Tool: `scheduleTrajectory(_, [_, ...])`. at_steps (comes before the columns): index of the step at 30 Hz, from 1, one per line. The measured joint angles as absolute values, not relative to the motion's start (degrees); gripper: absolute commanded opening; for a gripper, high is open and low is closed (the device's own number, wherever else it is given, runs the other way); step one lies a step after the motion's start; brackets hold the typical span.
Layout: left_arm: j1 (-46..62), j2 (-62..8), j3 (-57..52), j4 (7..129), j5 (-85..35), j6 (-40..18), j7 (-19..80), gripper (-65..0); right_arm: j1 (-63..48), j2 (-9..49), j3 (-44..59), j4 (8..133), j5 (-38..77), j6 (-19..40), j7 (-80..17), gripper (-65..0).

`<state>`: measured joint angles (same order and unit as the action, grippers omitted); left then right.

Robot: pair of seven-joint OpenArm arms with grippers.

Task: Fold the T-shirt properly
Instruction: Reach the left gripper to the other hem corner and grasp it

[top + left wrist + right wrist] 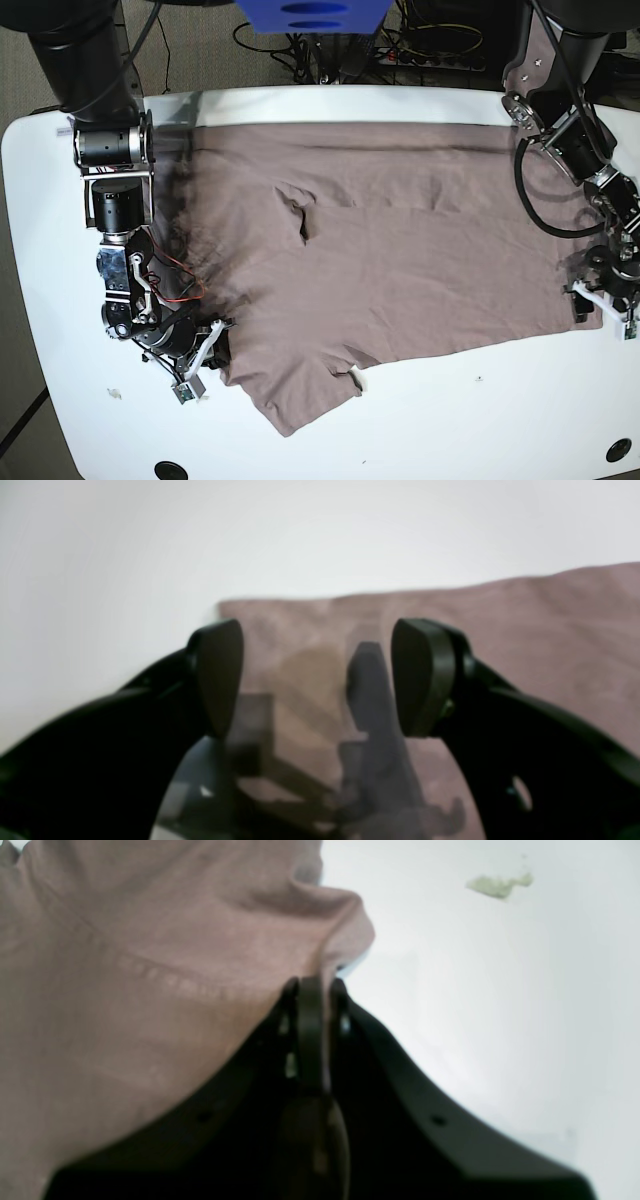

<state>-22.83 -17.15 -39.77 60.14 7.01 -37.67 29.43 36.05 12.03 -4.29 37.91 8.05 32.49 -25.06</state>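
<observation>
The right hand (312, 990) is seen clamped on a fold of the T-shirt (400, 250) at the garment's edge, with fabric pinched between its closed fingers. The left hand (320, 680) is held with fingers wide apart above the opposite edge of the shirt, nothing being gripped. The taupe T-shirt is spread, wrinkled, across most of the white surface (480, 430). A small greenish scrap (497, 885) is visible on the surface.
</observation>
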Motion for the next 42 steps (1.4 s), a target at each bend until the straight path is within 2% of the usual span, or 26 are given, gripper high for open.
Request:
scheduleTrajectory(5, [-22.22, -19.38, -41.06, 59.33, 7.25, -37.28, 29.61, -20.6, 36.05, 12.03, -4.29, 37.91, 8.08, 32.47, -25.04, -65.0])
scheduleTrajectory(19, [-23.22, -18.92, -40.6, 59.13, 6.94, -37.69, 29.56, -20.6, 36.05, 12.03, -4.29, 37.91, 8.05, 32.47, -25.04, -65.0])
scheduleTrajectory(32, [-28.8, -19.97, -40.58, 45.08, 7.03, -37.45, 25.28, -20.6, 36.05, 12.03, -4.29, 37.91, 8.08, 32.49, -25.02, -65.0])
scheduleTrajectory(42, [-29.95, -20.25, -40.62, 42.19, 7.01, -37.3, 24.93, -20.6, 36.05, 12.03, -4.29, 37.91, 8.05, 32.49, -25.06, -65.0])
